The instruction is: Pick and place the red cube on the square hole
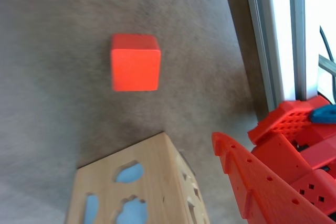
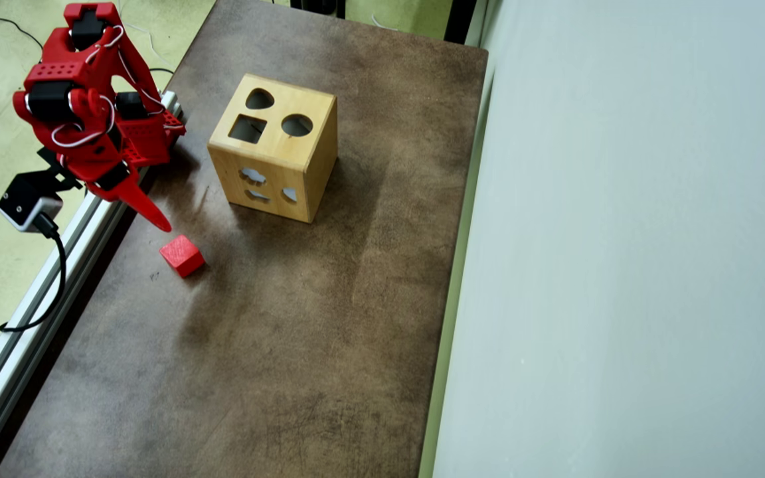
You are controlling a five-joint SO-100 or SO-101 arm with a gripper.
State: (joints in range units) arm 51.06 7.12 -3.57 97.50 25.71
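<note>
Red plastic two-finger gripper (image 2: 157, 222) is hanging w/ nothing in it, tip pointing down toward the brown mat (image 2: 289, 345) near its left edge in the overhead view; only one long pointed finger (image 2: 138, 202) is showing clearly there, and the wrist view is showing just one serrated red finger (image 1: 247, 182) at lower right, so can't tell whether the jaws are apart or closed. Small bright-red matte cube (image 2: 182, 255) is sitting on the mat just below and right of the fingertip in the overhead view, apart from it, not touching. In the wrist view that cube (image 1: 135, 62) is lying on the grey-brown surface above the wooden box, slightly blurred. Light wooden shape-sorter box (image 2: 275, 146) is standing upright near the mat's centre-top, well apart from the cube. Its top face is carrying three cutouts: dark square hole (image 2: 248, 129) at lower left, round hole (image 2: 297, 125) to its right, rounded teardrop hole (image 2: 259, 99) above. More cutouts are showing on the box's front side. Wrist view is catching the box's (image 1: 152, 182) corner w/ bluish openings. Red robot arm (image 2: 77, 113) is standing off the mat's left edge, beside an aluminium rail (image 2: 17, 332).
</note>
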